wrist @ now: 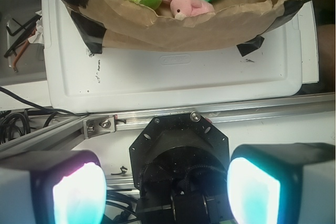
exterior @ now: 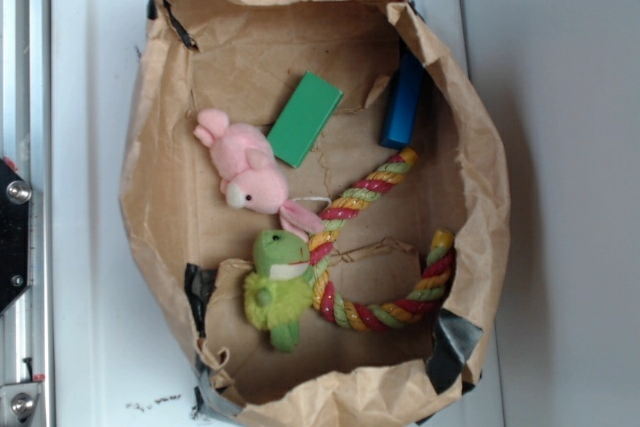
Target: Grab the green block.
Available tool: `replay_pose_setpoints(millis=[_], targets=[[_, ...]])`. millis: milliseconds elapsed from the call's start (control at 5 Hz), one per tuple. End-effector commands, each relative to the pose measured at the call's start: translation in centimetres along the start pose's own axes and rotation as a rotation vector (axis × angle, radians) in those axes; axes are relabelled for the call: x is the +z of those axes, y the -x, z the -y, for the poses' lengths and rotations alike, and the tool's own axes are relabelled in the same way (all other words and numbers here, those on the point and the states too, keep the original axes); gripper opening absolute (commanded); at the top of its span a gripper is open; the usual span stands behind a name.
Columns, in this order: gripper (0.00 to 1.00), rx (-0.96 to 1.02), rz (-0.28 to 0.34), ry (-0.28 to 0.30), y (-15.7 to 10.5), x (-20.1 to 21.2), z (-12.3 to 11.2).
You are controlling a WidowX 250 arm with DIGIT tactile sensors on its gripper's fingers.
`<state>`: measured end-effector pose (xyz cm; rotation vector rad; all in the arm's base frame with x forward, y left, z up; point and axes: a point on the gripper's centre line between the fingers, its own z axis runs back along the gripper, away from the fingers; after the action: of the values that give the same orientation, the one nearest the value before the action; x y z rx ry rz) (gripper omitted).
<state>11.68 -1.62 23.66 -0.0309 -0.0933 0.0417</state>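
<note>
Inside the crumpled paper bag [exterior: 160,147], the green block [exterior: 304,118] lies flat just beside the pink plush toy [exterior: 247,173], so the spread, empty end effector [wrist: 167,187], hovering well back over the worktop, could snag the bag's rim or pinch the toy.

Exterior view straight down, wrist view low outside, both sharing paper bag [exterior: 160,97] [wrist: 210,30]

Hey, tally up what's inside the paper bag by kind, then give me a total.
Plush toys: 2, pink plush and lime-green plush
Blocks: 2, green block and blue block
Rope toys: 1, striped rope
Total: 5
</note>
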Motion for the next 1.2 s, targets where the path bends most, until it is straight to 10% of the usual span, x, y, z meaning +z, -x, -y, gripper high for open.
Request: replay_pose_setpoints(millis=[0,600,1000], targets=[[1.00,0.000,0.000,0.000,0.0,0.0,0.0],[1.00,0.511,0.160,0.022,-14.0,-3.6,-9.7],[1.00,0.527,0.193,0.061,-16.7,-8.8,-9.3]])
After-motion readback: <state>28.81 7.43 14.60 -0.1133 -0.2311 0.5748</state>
